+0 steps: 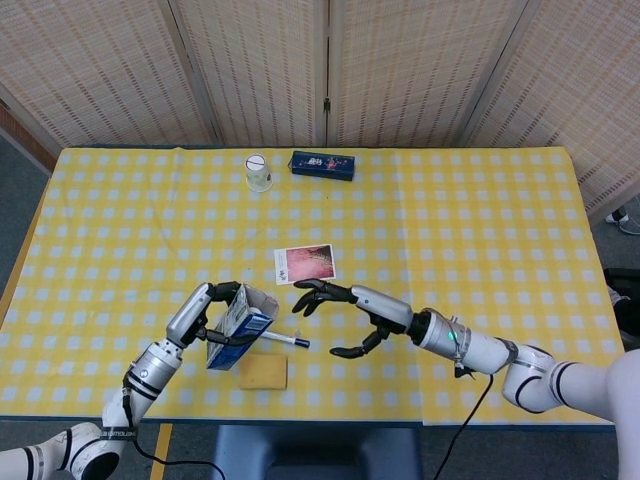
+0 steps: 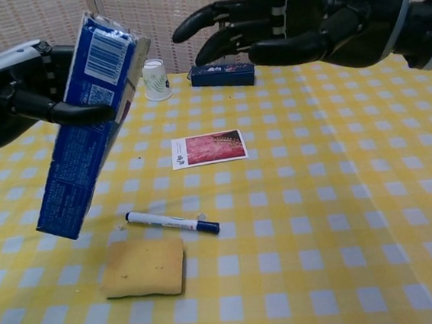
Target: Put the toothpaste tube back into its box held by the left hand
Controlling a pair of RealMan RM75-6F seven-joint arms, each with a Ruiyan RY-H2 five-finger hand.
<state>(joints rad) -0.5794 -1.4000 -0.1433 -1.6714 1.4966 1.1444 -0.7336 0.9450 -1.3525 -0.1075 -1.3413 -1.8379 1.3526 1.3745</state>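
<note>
Your yellow checked table (image 1: 480,220) carries a sponge (image 2: 143,267), a photo card (image 2: 208,148), a dark blue box (image 2: 222,74), a marker pen (image 2: 172,222) and a paper cup (image 2: 155,78). Your left hand (image 1: 205,310) grips the blue toothpaste box (image 2: 87,122) tilted above the sponge, and you cannot see the tube itself. Your right hand (image 2: 317,16) hangs just beside the box's open top, fingers spread, holding nothing.

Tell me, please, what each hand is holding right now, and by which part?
The left hand grips the toothpaste box around its upper half; the right hand holds nothing.
</note>
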